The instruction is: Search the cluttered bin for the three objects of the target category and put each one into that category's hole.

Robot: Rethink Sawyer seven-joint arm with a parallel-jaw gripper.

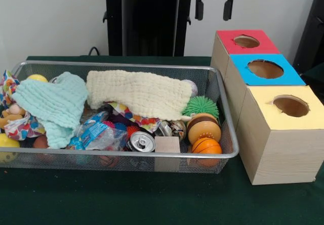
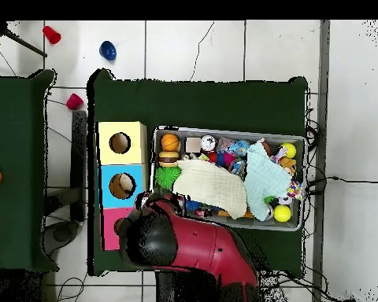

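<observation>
My black gripper [image 1: 214, 4] hangs open, holding nothing. I should lift the knitted cream cloth [image 1: 139, 94] in the silver wire-mesh bin [image 1: 227, 111] to find plush toys.

plush toy [image 1: 11, 114] half under mint cloth [image 1: 55, 106]
</observation>
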